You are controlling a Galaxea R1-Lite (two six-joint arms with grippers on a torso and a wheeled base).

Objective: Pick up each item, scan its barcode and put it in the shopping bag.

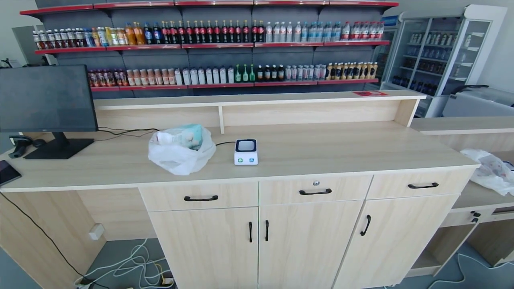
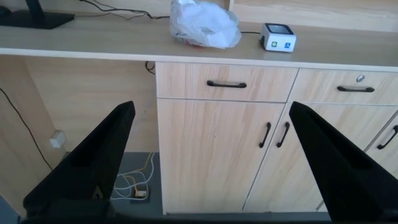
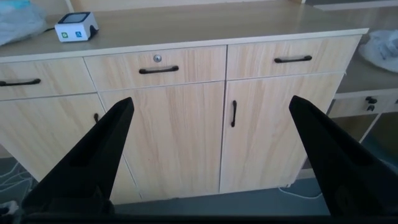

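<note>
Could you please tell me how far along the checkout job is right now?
Done: the shopping bag on the counter already holds packaged items, beside the scanner. In hand: nothing; the left gripper and right gripper hang open before the cabinet doors. Left: probably nothing, since every item I see is in the bag.

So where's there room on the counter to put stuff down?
The biggest bare patch on the counter runs from the scanner to the right end. A smaller one lies between the monitor stand and the bag. The left end is crowded: monitor, phone, cables.
</note>
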